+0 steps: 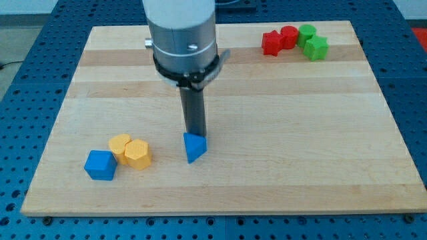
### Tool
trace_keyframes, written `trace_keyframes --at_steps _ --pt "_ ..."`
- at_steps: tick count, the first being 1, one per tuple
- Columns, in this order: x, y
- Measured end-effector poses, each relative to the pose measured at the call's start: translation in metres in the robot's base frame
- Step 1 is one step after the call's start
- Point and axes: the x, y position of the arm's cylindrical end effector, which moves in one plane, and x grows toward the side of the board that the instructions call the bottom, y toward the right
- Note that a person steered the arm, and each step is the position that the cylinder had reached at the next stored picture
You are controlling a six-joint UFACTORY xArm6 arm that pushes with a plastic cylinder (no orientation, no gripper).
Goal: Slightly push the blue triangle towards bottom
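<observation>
Blocks on board [267,133]: 2 blue – 1 cube [100,165], 1 triangle [195,147]; 2 yellow [120,145] [138,155]; 2 red [271,43] [289,36]; 2 green [307,33] [317,48]. 8 total.

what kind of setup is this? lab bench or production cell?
Most likely a lab bench for tabletop pushing trials. A wooden board sits on a blue perforated base, with small coloured toy blocks on it. My tip is just above the blue triangle; red and green blocks cluster at the view's top right.
</observation>
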Motion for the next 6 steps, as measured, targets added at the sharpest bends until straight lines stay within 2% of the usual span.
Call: trace_keyframes --at_steps 1,2,3,4,5,6 --pt "0.027 0.000" --pt "0.015 0.018" --pt "-0.037 -0.012" --pt "-0.055 -0.099" --pt "-0.033 -0.153" --pt "-0.006 -0.143"
